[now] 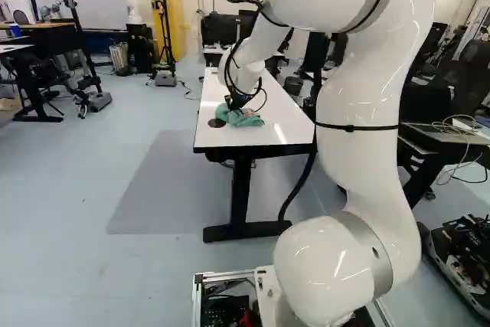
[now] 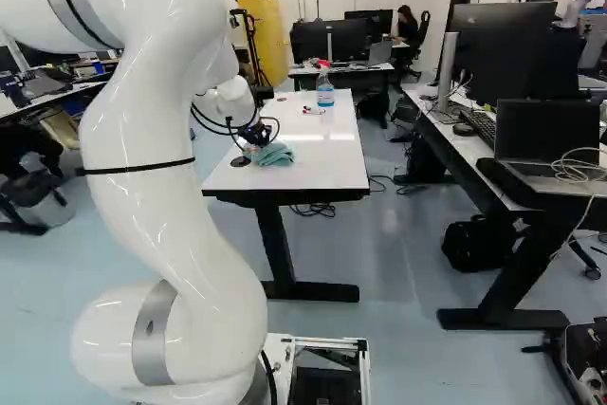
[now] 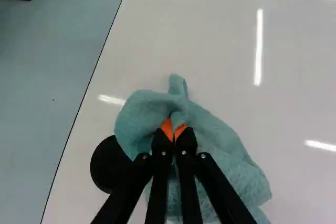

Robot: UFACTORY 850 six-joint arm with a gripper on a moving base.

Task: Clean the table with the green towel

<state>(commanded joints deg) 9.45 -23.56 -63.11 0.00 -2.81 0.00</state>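
I am pinching the green towel [image 3: 226,150] with the gripper [image 3: 174,129], whose orange pads are closing on a raised fold from both sides, while the rest of the cloth is lying bunched on the white counter [image 2: 327,158], near its close end. I am judging this to be the wiping stage, so I am looking to keep the pinch firm and the wrist low enough for the loose cloth to drag flat, without the bare fingertips scraping the glossy top. I am favouring long, overlapping strokes along the counter, with light, even pressure, since the bunched cloth is likely to roll or fold under if I am pushing too fast. Right beside the towel, a black disc [image 3: 109,165] is sitting towards the long edge; I am minding it as a possible snag and avoiding sweeping over that edge. Farther along, a spray bottle [image 2: 325,94] with a red and white top is standing, with some small items [image 2: 313,110] lying just before it; I am planning to stop short or steer around them. I am making out no readable wording on the bottle or the towel.
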